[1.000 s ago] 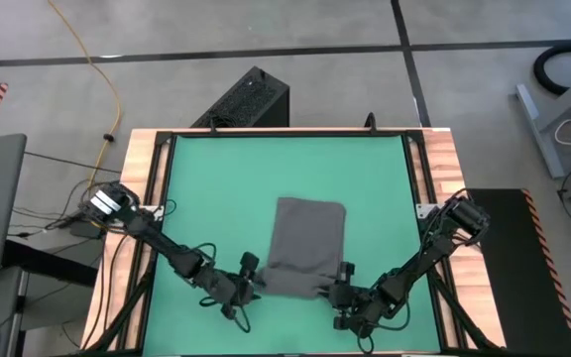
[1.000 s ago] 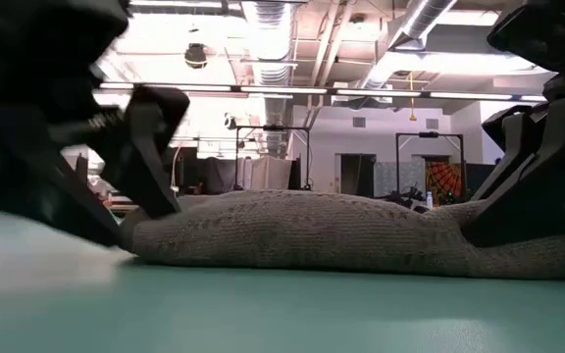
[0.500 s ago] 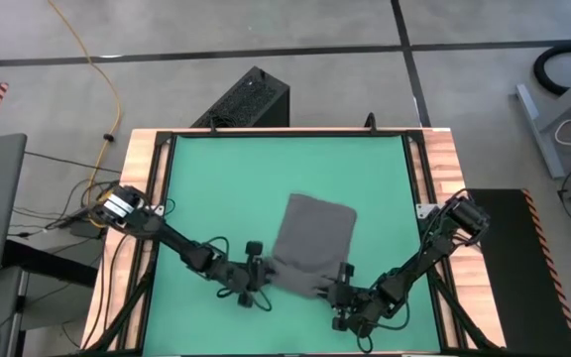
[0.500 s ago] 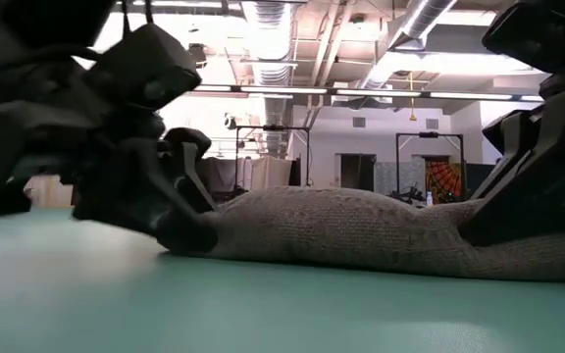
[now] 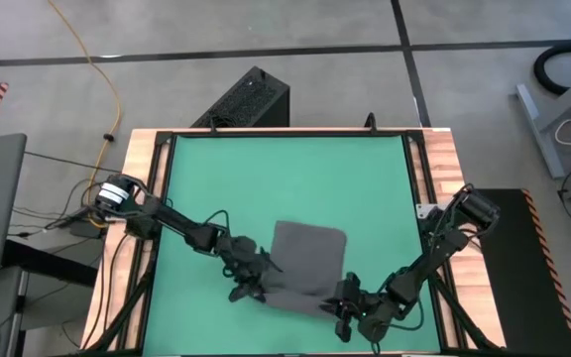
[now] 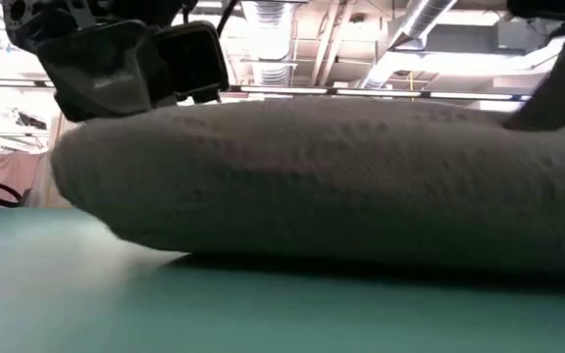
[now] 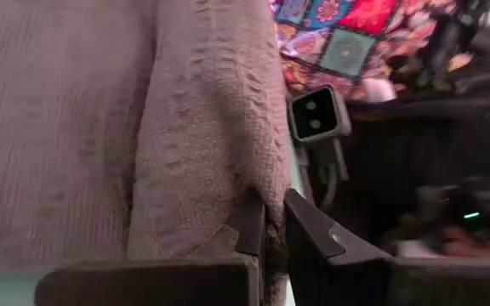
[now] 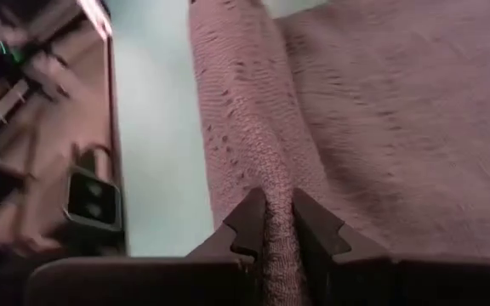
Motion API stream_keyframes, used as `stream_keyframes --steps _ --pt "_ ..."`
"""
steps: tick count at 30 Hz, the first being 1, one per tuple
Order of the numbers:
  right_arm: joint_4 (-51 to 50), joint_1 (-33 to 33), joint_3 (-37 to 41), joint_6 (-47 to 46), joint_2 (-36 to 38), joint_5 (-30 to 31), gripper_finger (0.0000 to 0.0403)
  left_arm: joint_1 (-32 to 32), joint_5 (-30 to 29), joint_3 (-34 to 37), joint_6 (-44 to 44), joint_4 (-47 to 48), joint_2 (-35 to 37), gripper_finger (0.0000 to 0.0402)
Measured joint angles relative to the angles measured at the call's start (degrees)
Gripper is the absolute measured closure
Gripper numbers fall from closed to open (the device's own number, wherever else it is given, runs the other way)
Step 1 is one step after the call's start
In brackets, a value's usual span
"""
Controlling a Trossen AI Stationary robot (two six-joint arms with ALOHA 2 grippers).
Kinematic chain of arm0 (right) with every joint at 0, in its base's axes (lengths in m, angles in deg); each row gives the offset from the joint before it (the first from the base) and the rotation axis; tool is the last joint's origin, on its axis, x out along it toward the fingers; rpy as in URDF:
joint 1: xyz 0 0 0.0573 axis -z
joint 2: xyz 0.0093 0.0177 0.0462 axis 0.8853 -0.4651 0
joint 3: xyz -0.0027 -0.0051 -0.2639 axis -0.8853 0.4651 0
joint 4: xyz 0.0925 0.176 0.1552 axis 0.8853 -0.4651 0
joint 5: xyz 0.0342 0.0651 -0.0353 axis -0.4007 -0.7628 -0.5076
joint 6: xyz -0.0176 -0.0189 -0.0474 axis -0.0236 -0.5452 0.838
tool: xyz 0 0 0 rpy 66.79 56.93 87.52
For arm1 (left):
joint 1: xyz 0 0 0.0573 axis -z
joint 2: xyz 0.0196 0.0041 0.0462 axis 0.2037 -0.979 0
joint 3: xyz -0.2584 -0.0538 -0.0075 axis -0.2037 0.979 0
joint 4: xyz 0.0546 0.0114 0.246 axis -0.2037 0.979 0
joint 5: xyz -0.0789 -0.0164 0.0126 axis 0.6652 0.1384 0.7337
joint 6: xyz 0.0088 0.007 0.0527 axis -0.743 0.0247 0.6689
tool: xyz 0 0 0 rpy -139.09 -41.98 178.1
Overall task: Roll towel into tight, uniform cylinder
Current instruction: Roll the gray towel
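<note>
The left claw [image 5: 256, 281] sits at the left end of the rolled near edge of the plain dark grey soft cloth towel [image 5: 308, 258], its two dark fingers [image 7: 253, 228] pressed together on a fold of the cloth, as the left wrist view shows. The towel lies on the green-topped table [image 5: 216, 178], toward its near edge and a little right of the middle. Its far part is spread flat as a rectangle, and its near part is turned over into a thick, rounded roll that runs across between the two claws. From the low view this roll fills most of the width as a plump grey hump with a knitted, pebbled texture, held just off the green surface. The right claw [image 5: 343, 305] holds the right end of the same roll, near the table's near edge, its fingers [image 8: 249, 223] pinching a narrow ridge of the cloth between them.
</note>
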Motion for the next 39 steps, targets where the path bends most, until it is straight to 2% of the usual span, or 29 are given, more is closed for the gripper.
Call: stream_keyframes --steps 2,6,11,17,19,22,25,27,30,36,39 --pt "0.2 0.4 0.0 -4.1 -0.2 -0.5 0.0343 -0.5 1.4 0.0 -3.8 0.4 0.0 0.0392" --pt "-1.6 2.8 0.0 -10.6 -1.5 -4.8 0.0343 -1.6 -0.6 0.1 -7.3 2.1 0.0 0.039" --pt "-2.1 4.8 -0.1 -13.9 -3.9 -8.0 0.0343 -4.1 1.2 0.1 -5.2 2.4 0.8 0.0361" --pt "-4.3 5.1 -0.1 -17.7 -4.7 -8.4 0.0344 -7.2 2.7 0.3 -3.7 6.7 6.4 0.0333" --pt "-5.1 4.9 -0.1 -19.0 -4.7 -8.3 0.0344 -7.7 0.0 0.3 -0.9 8.8 9.5 0.0332" --pt "-6.6 4.8 0.0 -20.7 -4.7 -7.9 0.0345 -6.3 -7.6 0.3 6.1 8.4 14.7 0.0332" --pt "-7.1 4.6 0.0 -21.4 -4.8 -7.4 0.0345 -0.9 -21.2 0.2 13.5 3.6 16.8 0.0332" --pt "-7.1 4.6 0.0 -21.4 -4.8 -7.4 0.0345 3.1 -28.6 0.2 16.2 -0.5 14.2 0.0332" --pt "-7.1 4.6 0.0 -21.5 -4.8 -7.2 0.0345 5.9 -32.2 -0.3 19.5 -6.1 7.9 0.0331" --pt "-6.9 4.6 0.0 -21.4 -4.8 -7.1 0.0345 4.8 -28.4 -3.6 18.8 -7.6 -3.0 0.0333" --pt "-6.8 4.6 0.0 -21.4 -4.9 -7.0 0.0344 2.9 -27.5 -4.7 19.7 -8.4 -4.8 0.0345"
